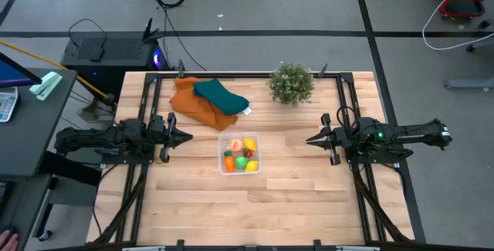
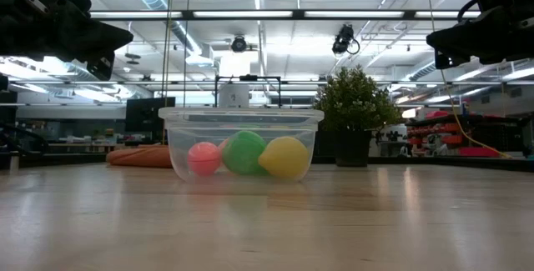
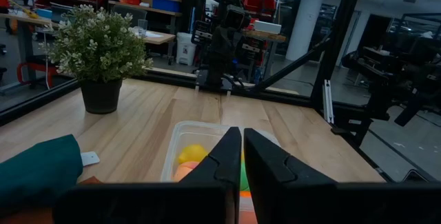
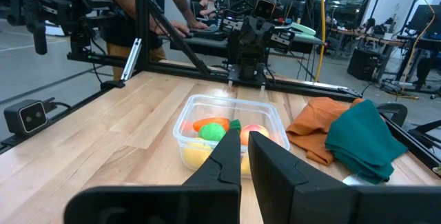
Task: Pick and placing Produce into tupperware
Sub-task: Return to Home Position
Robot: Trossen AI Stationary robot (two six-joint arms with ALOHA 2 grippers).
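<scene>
The clear square tupperware [image 1: 239, 154] stands on the table's middle. Inside lie several toy produce pieces [image 1: 241, 157]: yellow, green, red, orange and peach. In the low view a pink-red piece [image 2: 203, 158], a green one [image 2: 244, 152] and a yellow one [image 2: 284, 157] show through the tub wall [image 2: 242, 121]. My left gripper [image 1: 187, 137] hovers left of the tub, fingers shut, holding nothing. My right gripper [image 1: 310, 139] hovers right of the tub, also shut and holding nothing. Both point toward the tub from above table height, as seen in the wrist views [image 3: 242, 155] [image 4: 244, 151].
An orange cloth [image 1: 197, 104] with a teal cloth [image 1: 221, 96] on it lies behind the tub toward the far left. A bushy potted plant [image 1: 291, 83] stands at the far edge. A person stands beyond the table's left side [image 4: 148, 3]. Bare wood lies on the near half.
</scene>
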